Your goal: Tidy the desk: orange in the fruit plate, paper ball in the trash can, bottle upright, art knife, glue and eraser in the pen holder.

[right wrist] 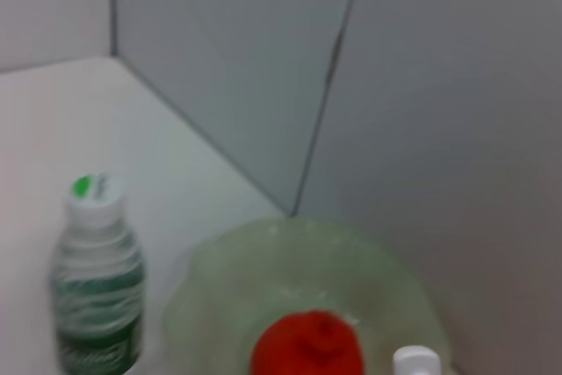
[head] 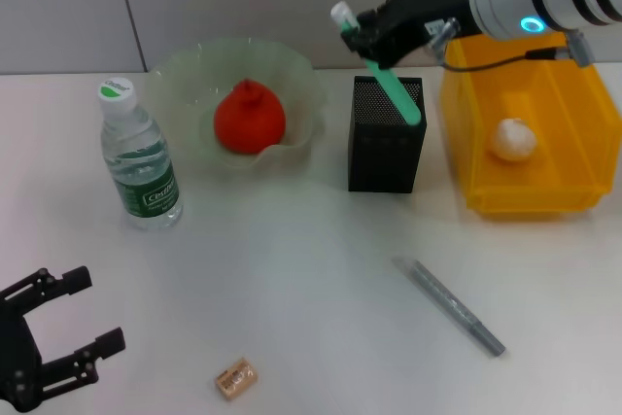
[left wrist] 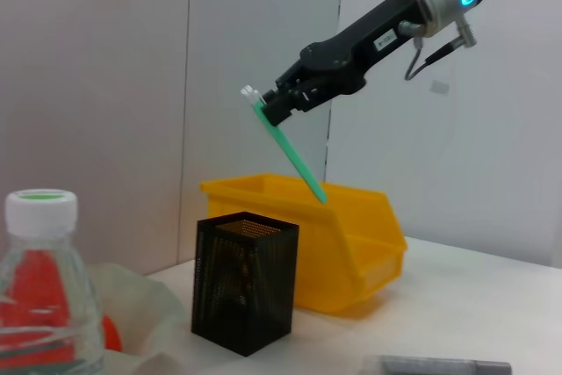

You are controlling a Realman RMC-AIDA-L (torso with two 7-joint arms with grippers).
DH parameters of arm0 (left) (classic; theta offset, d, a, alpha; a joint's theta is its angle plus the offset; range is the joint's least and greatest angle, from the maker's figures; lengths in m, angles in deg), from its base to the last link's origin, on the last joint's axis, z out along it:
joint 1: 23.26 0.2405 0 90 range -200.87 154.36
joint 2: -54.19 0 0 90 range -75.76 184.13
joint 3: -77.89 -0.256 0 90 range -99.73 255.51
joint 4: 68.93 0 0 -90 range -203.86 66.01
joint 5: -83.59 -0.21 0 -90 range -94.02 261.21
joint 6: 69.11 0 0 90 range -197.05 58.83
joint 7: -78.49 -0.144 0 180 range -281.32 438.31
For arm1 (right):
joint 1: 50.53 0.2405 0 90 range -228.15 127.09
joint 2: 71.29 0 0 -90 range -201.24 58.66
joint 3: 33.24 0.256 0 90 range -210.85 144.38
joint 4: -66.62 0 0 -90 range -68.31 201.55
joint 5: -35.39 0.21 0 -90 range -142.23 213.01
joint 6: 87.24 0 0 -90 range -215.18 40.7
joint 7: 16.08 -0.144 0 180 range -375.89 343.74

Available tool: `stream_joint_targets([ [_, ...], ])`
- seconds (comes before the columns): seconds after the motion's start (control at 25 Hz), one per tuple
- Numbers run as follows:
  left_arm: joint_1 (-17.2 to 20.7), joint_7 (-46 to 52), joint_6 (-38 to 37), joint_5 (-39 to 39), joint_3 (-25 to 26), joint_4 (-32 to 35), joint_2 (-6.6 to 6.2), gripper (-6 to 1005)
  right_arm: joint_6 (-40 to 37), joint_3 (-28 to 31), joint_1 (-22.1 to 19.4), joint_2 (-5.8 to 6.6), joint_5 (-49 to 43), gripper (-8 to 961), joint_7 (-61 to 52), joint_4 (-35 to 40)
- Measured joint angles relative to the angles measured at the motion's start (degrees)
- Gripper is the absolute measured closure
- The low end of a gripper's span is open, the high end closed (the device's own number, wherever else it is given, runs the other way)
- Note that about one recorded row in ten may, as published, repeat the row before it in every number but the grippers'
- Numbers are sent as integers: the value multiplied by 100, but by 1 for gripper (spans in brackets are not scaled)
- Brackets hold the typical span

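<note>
right gripper (head: 362, 38) jaws clamped on the tilted green glue (head: 394, 89) above the pen holder (head: 386, 135); slanted, its tip could catch the rim. left gripper (head: 68, 323) idles, jaws wide, empty.

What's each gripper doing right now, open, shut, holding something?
Left gripper: open, empty, low near the table's front edge.
Right gripper: shut on the green glue stick, above the pen holder.

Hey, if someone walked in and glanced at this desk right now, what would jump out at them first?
Probably the right claw, raised over the black mesh pen holder and gripping a slim green glue stick with a white cap, tilted with its lower end still clear of the holder's opening. Next, the red-orange fruit in the pale green scalloped bowl, and the bright yellow plastic bin beside the holder with a white paper wad inside.
</note>
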Motion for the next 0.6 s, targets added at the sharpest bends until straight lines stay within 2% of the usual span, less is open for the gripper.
stream_joint_targets([
  [0.36, 40, -5, 1, 24, 164, 1, 25, 186, 1162, -7, -19, -1, 24, 728, 323, -845],
  [0.6, 25, -31, -11, 7, 241, 2, 65, 186, 2002, -422, -87, -5, 50, 716, 457, -1310],
])
